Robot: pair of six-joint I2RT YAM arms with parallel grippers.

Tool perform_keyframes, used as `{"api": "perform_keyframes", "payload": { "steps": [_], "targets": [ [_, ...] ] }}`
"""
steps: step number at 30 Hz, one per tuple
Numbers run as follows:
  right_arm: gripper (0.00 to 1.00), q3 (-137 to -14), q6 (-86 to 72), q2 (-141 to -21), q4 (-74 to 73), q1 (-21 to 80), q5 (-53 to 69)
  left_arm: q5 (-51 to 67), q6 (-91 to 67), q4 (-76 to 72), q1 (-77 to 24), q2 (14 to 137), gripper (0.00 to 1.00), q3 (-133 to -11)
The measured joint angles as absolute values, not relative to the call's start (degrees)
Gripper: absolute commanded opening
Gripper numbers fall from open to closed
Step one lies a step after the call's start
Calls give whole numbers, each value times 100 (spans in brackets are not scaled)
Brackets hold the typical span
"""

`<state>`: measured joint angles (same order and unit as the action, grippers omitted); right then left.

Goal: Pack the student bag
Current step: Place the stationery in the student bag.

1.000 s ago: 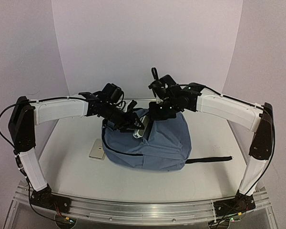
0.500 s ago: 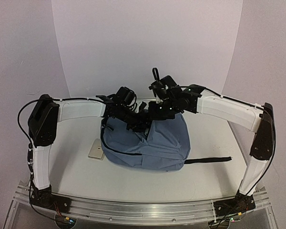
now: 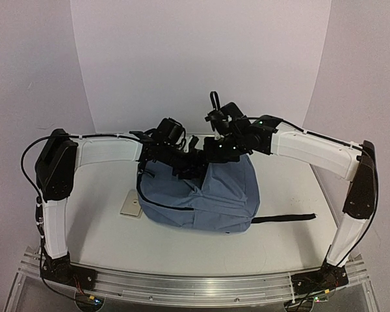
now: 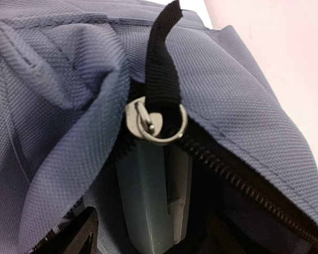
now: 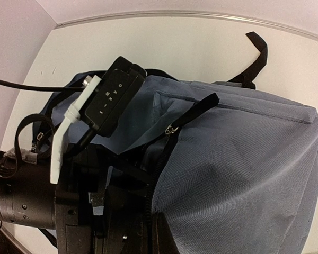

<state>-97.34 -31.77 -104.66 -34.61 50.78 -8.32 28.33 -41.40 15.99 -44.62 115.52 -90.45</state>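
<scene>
**Snag risk at the mouth**

The soft grey-blue fabric backpack (image 3: 214,195) stands mid-frame on the white counter (image 3: 286,188), our right fingers (image 3: 214,156) closed on its rim. Our left fingers (image 4: 79,235), parted beside a pale block (image 4: 153,201) inside, may snag the zipper (image 4: 244,174) on the way out.

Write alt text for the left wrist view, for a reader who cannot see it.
Close-up of the grey-blue student bag with its black zipper open. A black pull strap on a metal ring sits at the top of the opening, and a pale grey-green object, not identifiable, stands in the dark interior.
</scene>
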Motion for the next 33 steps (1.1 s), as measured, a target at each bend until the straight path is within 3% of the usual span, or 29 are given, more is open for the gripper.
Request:
{"api": "perform_keyframes", "payload": {
  "steps": [7,14,23,33],
  "targets": [
    [0,-9734,-3179,-10464,-3461,5078,-871,2989,-4184,1270,-4530,11642,57,-8991],
    [0,-9704,-3181,-10441,-3478,5078,-917,3043,-4202,836,-4655,11902,56,-9000],
    [0,-9587,-3224,-10283,-3355,5164,-952,2238,-3904,1138,-4753,11407,71,-8649],
    [0,-9437,-3308,-10235,-3262,5179,-1180,1320,-3333,2359,-4825,8798,85,-7707]
  ]
}}
